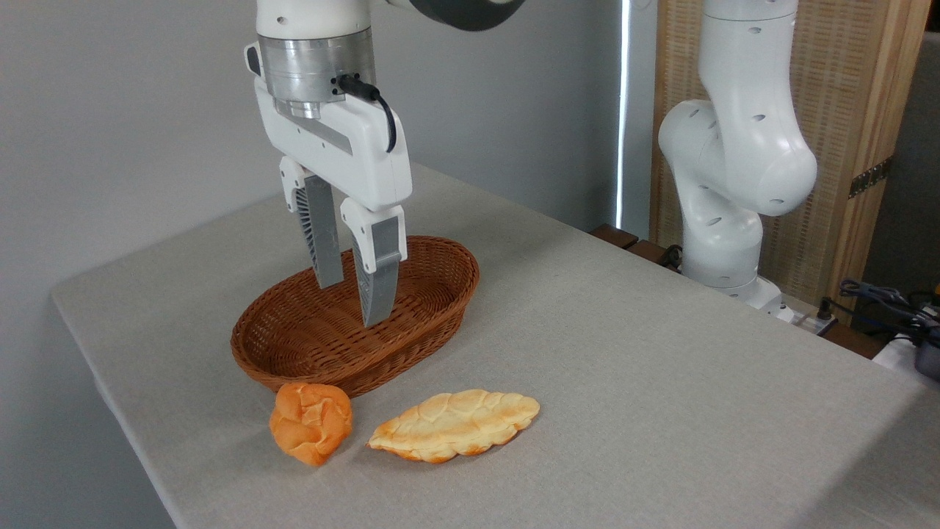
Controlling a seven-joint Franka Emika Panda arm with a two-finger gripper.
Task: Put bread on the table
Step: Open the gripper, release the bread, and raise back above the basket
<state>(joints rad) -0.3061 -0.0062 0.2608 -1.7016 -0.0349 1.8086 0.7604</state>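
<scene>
My pincer (354,305) empty, fingers apart, hanging above basket (294,353). Bread (455,425) flat on table (661,382), beside bun (310,422). Placing step looks done; next, probably move away from the bread.

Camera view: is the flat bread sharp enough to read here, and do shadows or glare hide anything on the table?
Camera view: the bread is sharp, its scalloped edges clear, lying flat on the table. Light is soft and even, shadows under the bread, bun and basket are faint. The only glare is a bright strip behind the arm. The gripper is crisp, open above the basket.
</scene>
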